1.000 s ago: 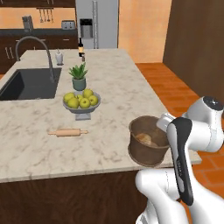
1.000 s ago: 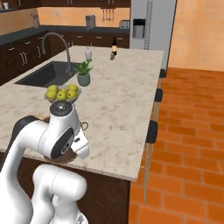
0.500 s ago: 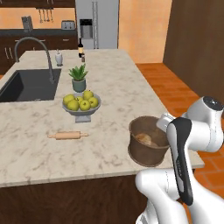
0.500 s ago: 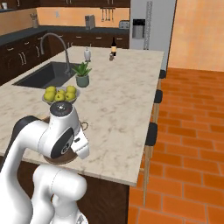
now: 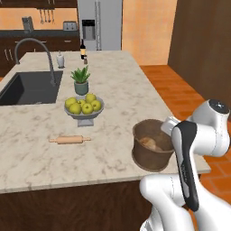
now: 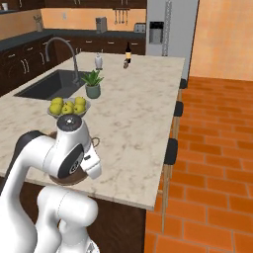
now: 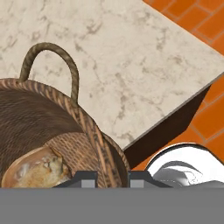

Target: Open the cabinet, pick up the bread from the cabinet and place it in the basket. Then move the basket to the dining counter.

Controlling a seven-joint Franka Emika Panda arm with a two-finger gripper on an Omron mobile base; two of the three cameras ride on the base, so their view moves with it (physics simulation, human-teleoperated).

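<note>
The basket is held just above the dining bench, close to its near right corner, with the white arm bent over the corner just beside it. The bread lies inside the basket, low against the woven wall; in the hand view it shows as a golden-tan crust at the bottom of the basket. The pincer sits at the basket's rim, its two dark fingertips standing on either side of the thick woven edge and drawn in tight upon it, so that it has hold of the basket by the rim. A looped handle rises from the rim on the far side of the hand view, over the pale marbled stone of the bench.

Further back on the bench, a grey fruit bowl holds green-yellow apples, and a wooden rolling pin lies on the stone between the bowl and the near edge, well apart from the basket. Behind the bowl stands a small potted plant, near the dark sink with its curved tap. A dark bottle stands at the far end. In the right base view the arm hides most of the basket, and orange brick floor runs along the right side of the bench.
</note>
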